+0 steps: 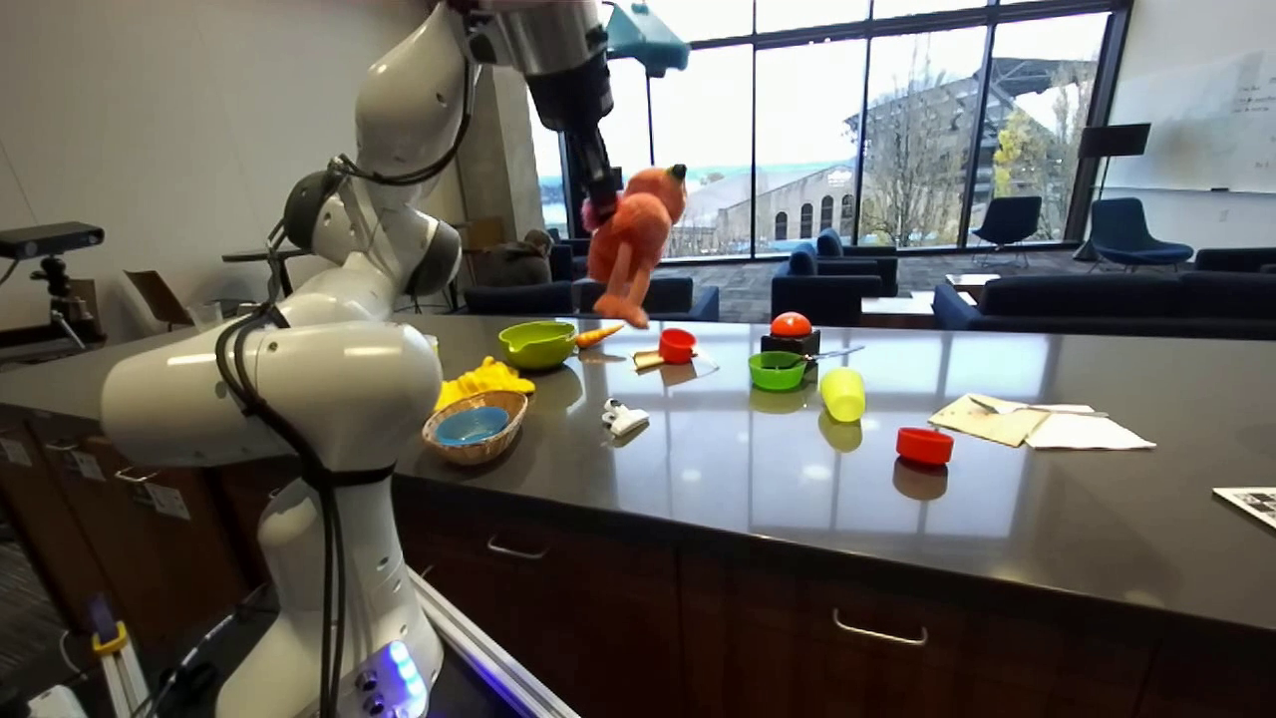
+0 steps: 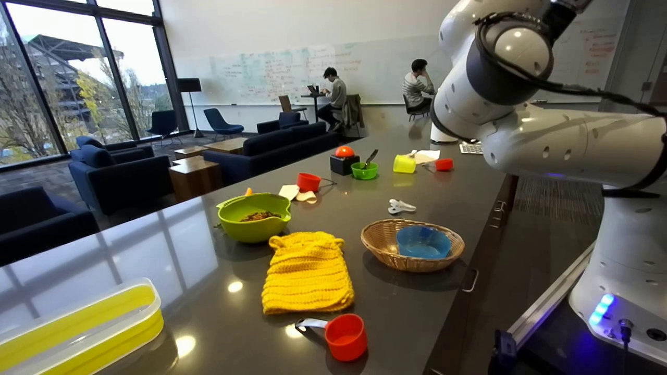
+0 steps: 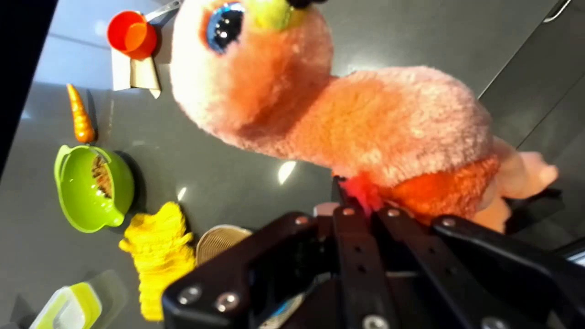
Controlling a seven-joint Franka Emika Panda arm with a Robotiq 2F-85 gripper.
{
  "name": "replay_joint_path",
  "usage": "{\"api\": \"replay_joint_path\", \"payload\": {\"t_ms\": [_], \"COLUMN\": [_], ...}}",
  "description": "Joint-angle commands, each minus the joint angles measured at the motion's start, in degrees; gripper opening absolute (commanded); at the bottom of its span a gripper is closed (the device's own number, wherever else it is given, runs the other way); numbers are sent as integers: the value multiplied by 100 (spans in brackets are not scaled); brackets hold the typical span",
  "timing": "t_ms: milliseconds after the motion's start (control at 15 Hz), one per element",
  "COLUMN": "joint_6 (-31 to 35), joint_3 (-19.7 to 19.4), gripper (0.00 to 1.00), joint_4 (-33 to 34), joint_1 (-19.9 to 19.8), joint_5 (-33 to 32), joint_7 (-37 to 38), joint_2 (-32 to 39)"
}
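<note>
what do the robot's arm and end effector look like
The arm is glossy white with rounded segments and dark grey joint caps. Black cables run along it, and blue lights glow on its base. The end effector is black, with slim bars and round metallic bolts.

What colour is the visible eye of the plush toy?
On the plush toy, the eye is black with a blue ring; the wrist view shows it best.

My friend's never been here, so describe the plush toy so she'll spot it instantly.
Find the white robot arm beside the dark counter. Its closed jaws hold a coral plush bird. Unlike everything on the counter, it's furry and hangs in mid-air.
</note>
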Motion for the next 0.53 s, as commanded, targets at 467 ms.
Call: {"api": "replay_joint_path", "payload": {"t_ms": [467], "joint_6": [3582], "joint_3": [303], "gripper": [1], "joint_4": [1519], "joint_1": [2867], "joint_5": [-1219], "joint_7": [131], "joint_2": [-509]}}
